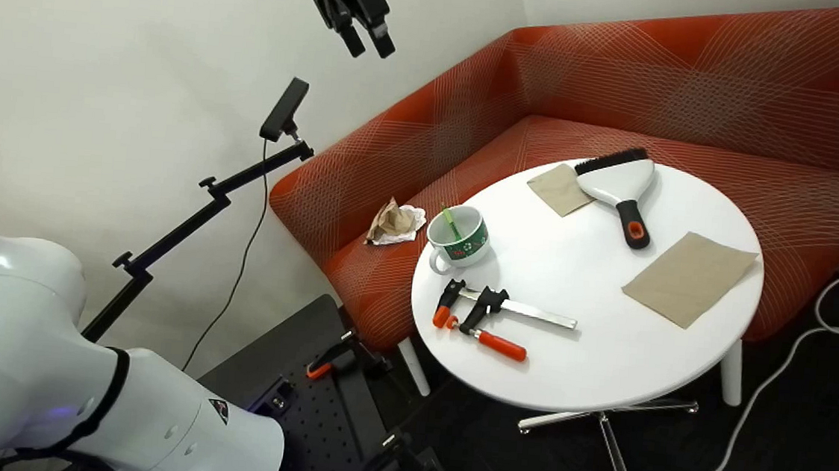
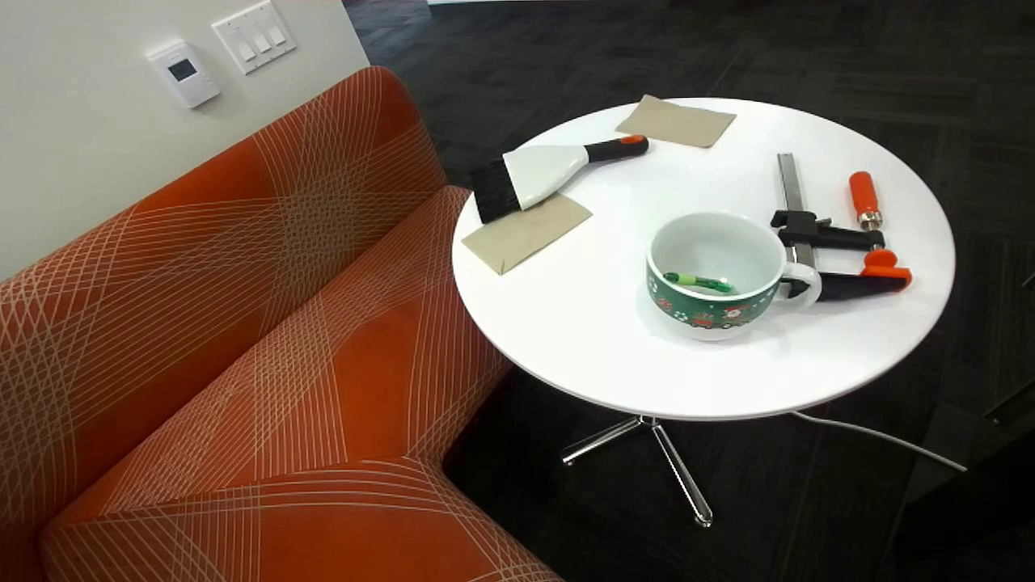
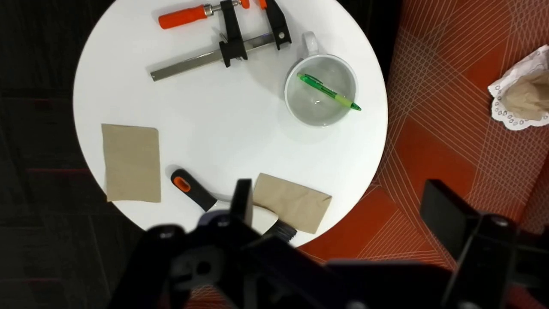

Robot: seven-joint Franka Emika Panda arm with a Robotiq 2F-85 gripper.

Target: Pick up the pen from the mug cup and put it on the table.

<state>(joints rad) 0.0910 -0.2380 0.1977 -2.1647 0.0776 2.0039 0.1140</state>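
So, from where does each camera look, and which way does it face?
An exterior view: raised, looking down past the white arm to the table; open gripper at top.
An exterior view: raised near the sofa, angled down at the mug; no gripper visible.
Wrist view: above the table, facing down; fingers show.
All three share mug and pen.

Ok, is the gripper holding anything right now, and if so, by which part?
Nothing is held: the gripper is open and empty, and the green pen is in the mug cup.
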